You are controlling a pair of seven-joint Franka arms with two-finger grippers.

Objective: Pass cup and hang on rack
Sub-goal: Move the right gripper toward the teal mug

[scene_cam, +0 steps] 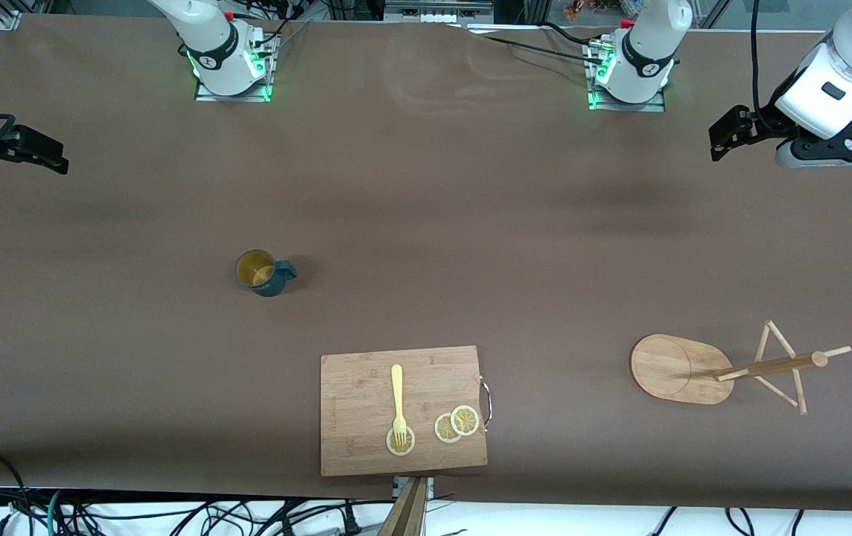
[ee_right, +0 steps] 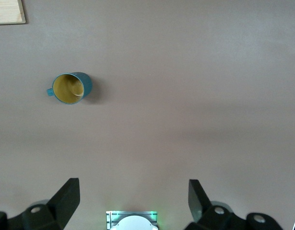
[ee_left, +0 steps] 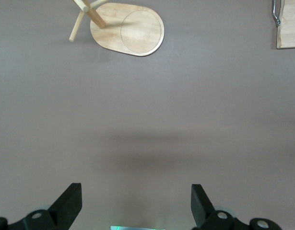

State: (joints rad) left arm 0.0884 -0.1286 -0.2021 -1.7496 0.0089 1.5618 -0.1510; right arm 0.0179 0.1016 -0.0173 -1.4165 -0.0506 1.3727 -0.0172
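The dark teal cup (scene_cam: 265, 272) stands upright on the brown table toward the right arm's end, tan inside showing and its handle pointing toward the left arm's end. It also shows in the right wrist view (ee_right: 70, 88). The bamboo rack (scene_cam: 675, 368) stands toward the left arm's end, with its post and pegs (scene_cam: 776, 364) over the oval base. Its base shows in the left wrist view (ee_left: 133, 28). My left gripper (scene_cam: 724, 138) is open and empty, high over the table's end (ee_left: 136, 201). My right gripper (scene_cam: 50, 156) is open and empty, high over the other end (ee_right: 133, 196). Both are well away from the cup and rack.
A rectangular wooden cutting board (scene_cam: 366, 447) lies near the front edge, nearer to the camera than the cup. It carries a yellow fork (scene_cam: 398, 398) and three lemon slices (scene_cam: 456, 424). Its corners show in both wrist views (ee_left: 289, 28) (ee_right: 8, 12). Cables run along the front edge.
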